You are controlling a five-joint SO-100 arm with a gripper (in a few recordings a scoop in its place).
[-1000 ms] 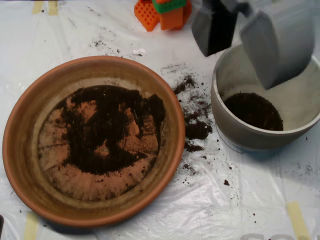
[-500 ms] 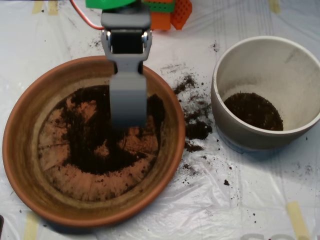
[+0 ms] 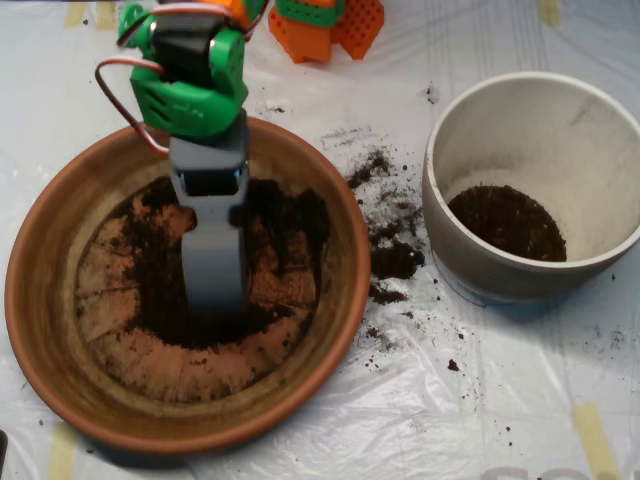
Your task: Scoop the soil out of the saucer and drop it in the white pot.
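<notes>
Over the saucer [image 3: 60, 330] w/ the scoop [image 3: 214, 270] low above the dish's middle, its grey shell pointing toward the near rim. From straight above the 2 halves read as 1 slab, so can't tell if it's spread or closed, or carrying anything. Soil [image 3: 160, 300] lies in a dark, ragged ring round the saucer's floor, w/ bare terracotta near the front. White pot [image 3: 520, 280] sits right of the saucer, a narrow gap away, w/ a dark patch of soil on its bottom. So approx part done: some is in the pot, most looks left in the saucer. Spilled crumbs [image 3: 395, 258] litter the plastic sheet [image 3: 500, 400] btwn saucer and pot. Orange blocks [image 3: 330, 30] sit beyond the saucer's far rim.
</notes>
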